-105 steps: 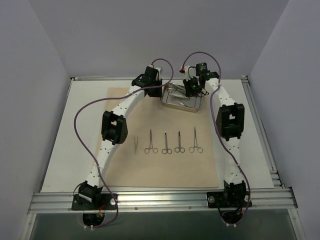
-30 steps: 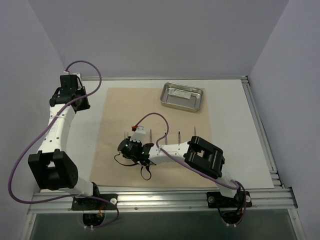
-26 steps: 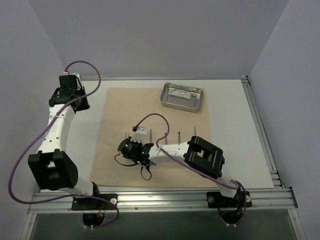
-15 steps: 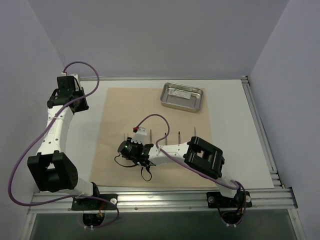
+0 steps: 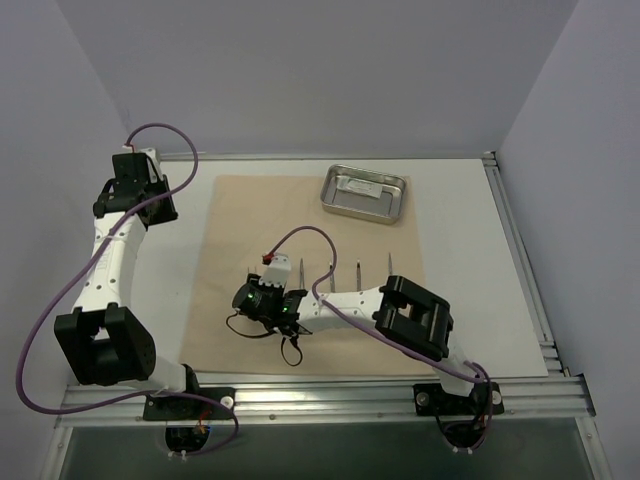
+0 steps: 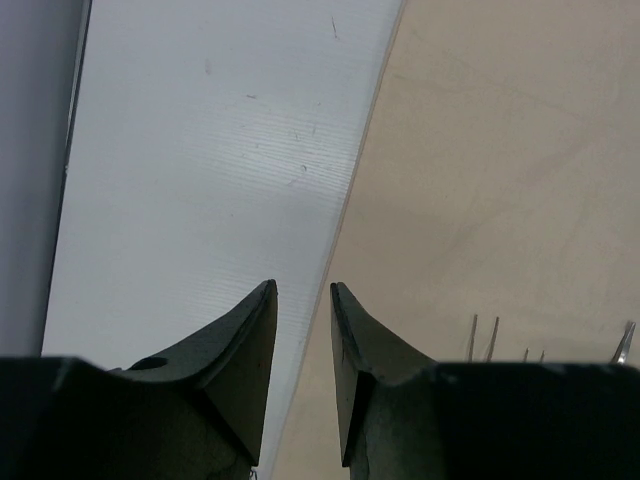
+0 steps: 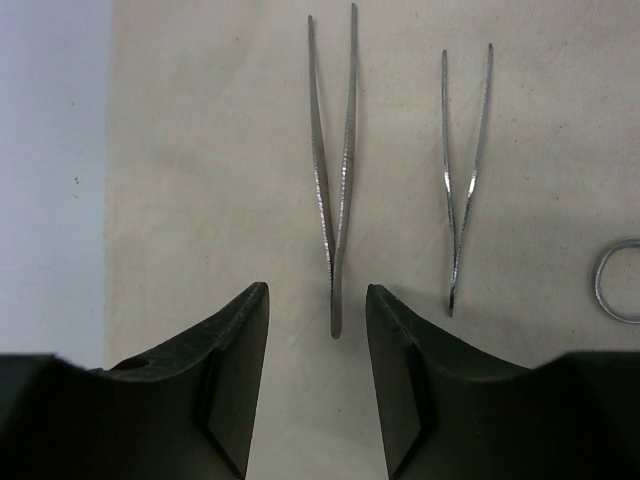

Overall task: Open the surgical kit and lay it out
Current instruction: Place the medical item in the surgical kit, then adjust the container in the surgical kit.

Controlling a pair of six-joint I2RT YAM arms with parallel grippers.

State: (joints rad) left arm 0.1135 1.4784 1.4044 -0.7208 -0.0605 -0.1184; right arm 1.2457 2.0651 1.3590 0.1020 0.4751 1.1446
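- The left arm (image 5: 108, 255) and right arm (image 5: 345, 300) had white links speckled with small dark dots, plus blocky black joint housings (image 5: 412, 318).
- A purple cable (image 5: 45, 310) looped along each.
- The right gripper (image 7: 316, 287) had dark, wedge-shaped fingers (image 7: 225, 350).
- Green lights (image 5: 247, 297) glowed at its wrist.

The left arm (image 5: 110, 255) reaches to the top view's upper left, and the left gripper (image 6: 300, 288) has its jaws slightly parted. The right arm (image 5: 345, 300) stretches leftward across the lower centre, the right gripper (image 7: 316, 290) pointing down with jaws apart.
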